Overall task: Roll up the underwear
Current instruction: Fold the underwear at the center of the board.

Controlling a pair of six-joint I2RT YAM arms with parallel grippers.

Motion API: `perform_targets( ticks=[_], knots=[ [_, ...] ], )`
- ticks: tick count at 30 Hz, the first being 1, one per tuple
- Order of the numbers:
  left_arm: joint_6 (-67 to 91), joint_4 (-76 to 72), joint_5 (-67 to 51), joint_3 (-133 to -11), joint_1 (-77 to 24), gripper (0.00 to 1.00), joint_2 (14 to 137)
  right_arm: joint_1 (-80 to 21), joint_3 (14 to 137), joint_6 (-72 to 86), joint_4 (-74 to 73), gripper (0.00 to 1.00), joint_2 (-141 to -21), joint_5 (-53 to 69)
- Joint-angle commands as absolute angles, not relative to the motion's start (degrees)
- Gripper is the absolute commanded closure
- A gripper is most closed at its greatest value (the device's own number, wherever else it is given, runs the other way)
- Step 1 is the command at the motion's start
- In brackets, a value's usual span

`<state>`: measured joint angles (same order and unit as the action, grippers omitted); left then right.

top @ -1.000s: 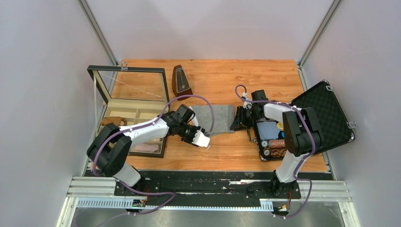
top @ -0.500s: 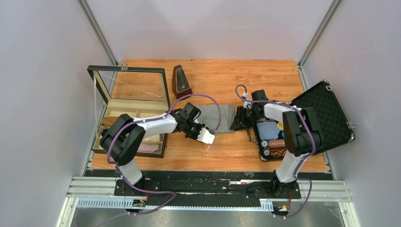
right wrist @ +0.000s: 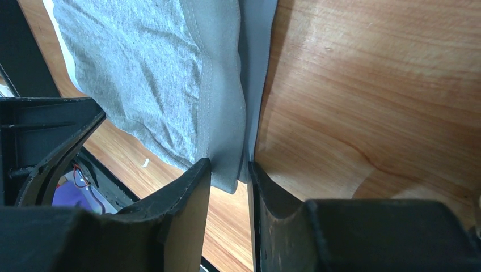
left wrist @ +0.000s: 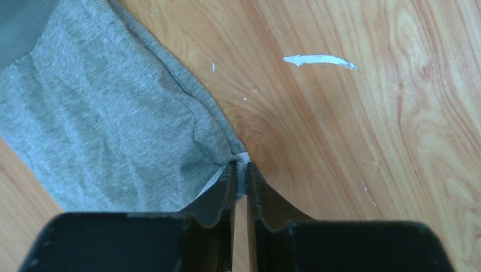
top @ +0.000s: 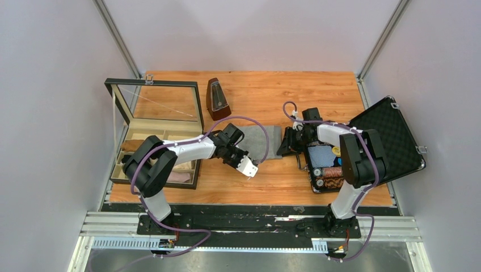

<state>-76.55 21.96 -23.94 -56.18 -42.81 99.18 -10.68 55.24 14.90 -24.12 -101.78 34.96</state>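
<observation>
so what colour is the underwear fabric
The underwear is heathered light grey, with a smoother grey waistband; clearest in the left wrist view.

Underwear point(left wrist: 102, 130): soft, matt grey knit cloth. Table point(left wrist: 351, 141): smooth, faintly glossy grained wood, with a white scuff point(left wrist: 320, 59) at one o'clock.

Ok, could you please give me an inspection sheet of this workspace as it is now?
Surface: wooden table, one white scuff.
Job's things: underwear spread out, not yet rolled.
Clutter: metronome, glass-lidded box, open black case.
Grippers: left hand shut on an underwear corner; right hand part open around its waistband edge.
Cables: purple cable arcs over the underwear.
Surroundings: grey walls.
</observation>
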Motion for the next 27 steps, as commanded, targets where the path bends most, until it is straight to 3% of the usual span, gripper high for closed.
perform_targets(
  ticks=[1,4,7,9,11,17,20,27],
  knots=[
    [-80.18,24.99,-19.62,-55.34,-43.24,0.93,101.22,-9.83,54.89,13.81,-22.87,0.68,-98.29,33.43],
    [-79.78,25.6,-19.57,-55.29,-43.01,1.0,99.35,-8.6,56.64,10.44,-26.08,0.67,-95.84,34.79],
    [-78.83,29.02,-22.9,-57.15,-42.05,1.0,97.42,-7.71,61.36,3.81,-30.69,0.56,-92.36,41.06],
    [-78.0,32.43,-26.15,-59.32,-41.57,1.0,96.64,-7.69,64.4,-7.11,-34.79,0.47,-89.97,49.29],
    [-78.18,36.29,-29.82,-61.6,-41.09,1.0,96.74,-7.88,64.86,-21.05,-38.5,0.45,-86.14,55.42],
    [-81.06,41.28,-30.98,-63.98,-40.6,1.0,98.71,-15.28,41.32,-60.04,-20.55,0.45,-67.47,47.58],
    [-81.28,41.24,-30.57,-63.84,-40.44,1.0,98.44,-17.92,36.03,-73.98,-18.56,0.51,-65.63,47.18],
    [-82.26,37.57,-29.22,-60.01,-40.45,1.0,96.22,-21.47,35.12,-83.77,-20.96,0.55,-69.5,46.4]
  ],
)
